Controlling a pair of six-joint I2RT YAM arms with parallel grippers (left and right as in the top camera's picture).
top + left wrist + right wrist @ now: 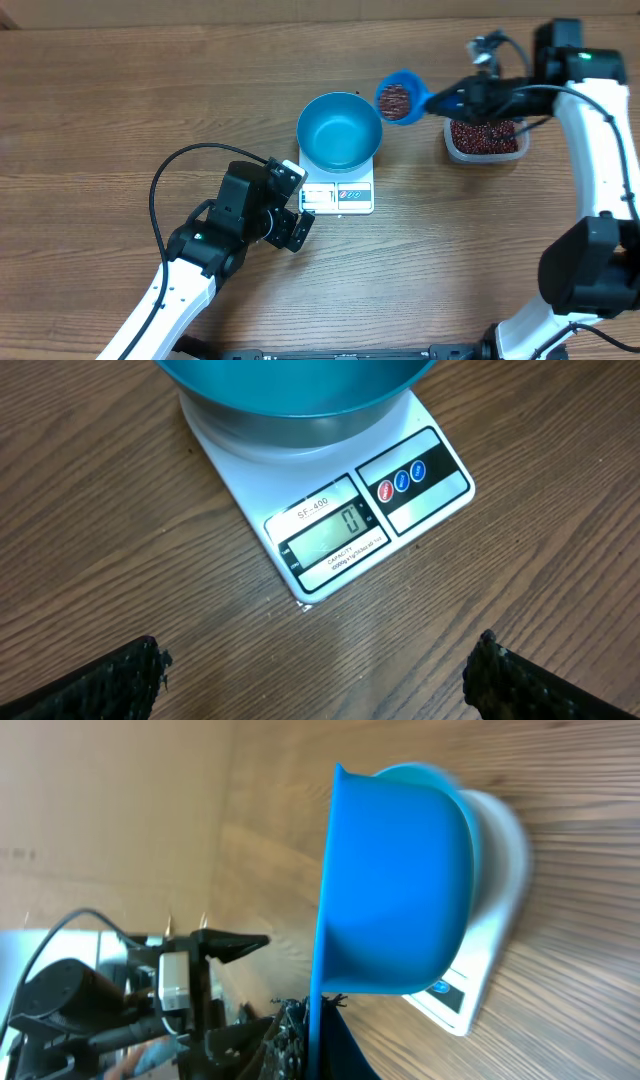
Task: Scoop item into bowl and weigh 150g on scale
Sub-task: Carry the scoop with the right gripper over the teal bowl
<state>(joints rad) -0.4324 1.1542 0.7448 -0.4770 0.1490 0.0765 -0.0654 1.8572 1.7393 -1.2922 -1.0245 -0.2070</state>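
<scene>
Now, a loaded scoop is held beside an empty bowl

The bowl [340, 135] is set on the scale [338, 197], presumably so that each addition is weighed as it lands. The display [325, 532] is seen to read zero, which suggests the bowl's own weight is already cancelled. No beans are seen inside the bowl.

The scoop [412, 80] is gripped by its handle in the closed right jaws. It is held in the air just beside the bowl's right rim, between bowl and tub [486, 157]. It is held roughly level, mouth up, most likely so that its load of beans [396, 99] is not spilled before the rim is crossed. The other beans are seen in the tub, which is placed on the bench [120, 100] near the scale, probably so that each trip is short.

The left jaws are spread wide and nothing is held in them. They are parked low in front of the scale, apart from it, where the display is framed squarely by the wrist camera. That placement seems meant for reading the weight.

Counted: one bowl, one scale, one scoop, one tub, two arms. Beans are found in two places, scoop and tub, and are too many to be counted. Three round buttons [401, 478] are seen on the scale, one red and two blue.
</scene>
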